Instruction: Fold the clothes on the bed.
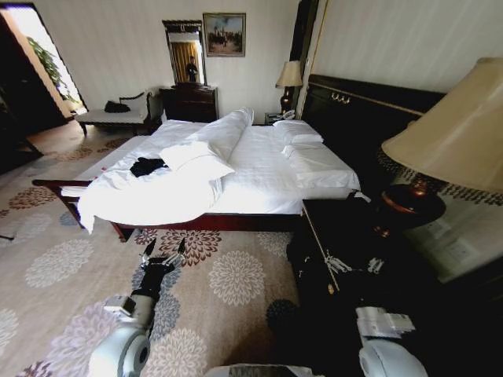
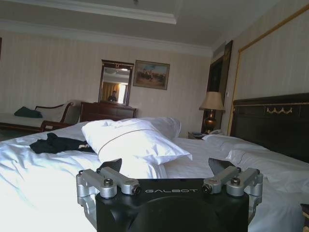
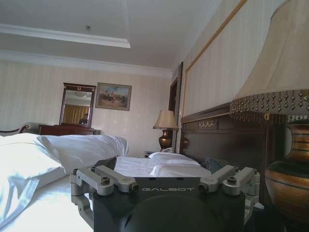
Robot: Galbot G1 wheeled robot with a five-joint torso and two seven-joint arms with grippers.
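The clothes [image 1: 148,166] are a crumpled black T-shirt lying on the bed [image 1: 259,169] near its foot, beside a loose white pillow. From the left wrist the clothes [image 2: 58,144] lie beyond the rumpled duvet of the bed [image 2: 29,179]. My left gripper [image 1: 163,250] hovers low over the carpet in front of the bed's near side, open and empty, well short of the shirt. Its fingers are spread wide in the left wrist view, left gripper [image 2: 165,166]. My right gripper [image 1: 354,265] hangs by the dark nightstand, open; the right gripper [image 3: 161,164] faces along the bed [image 3: 135,166].
A big table lamp [image 1: 452,133] stands on the nightstand [image 1: 409,206] close on my right. Flowered carpet [image 1: 236,275] lies between me and the bed. Behind the bed are a bench [image 1: 118,116], a dresser with mirror [image 1: 189,100] and another lamp [image 1: 289,75].
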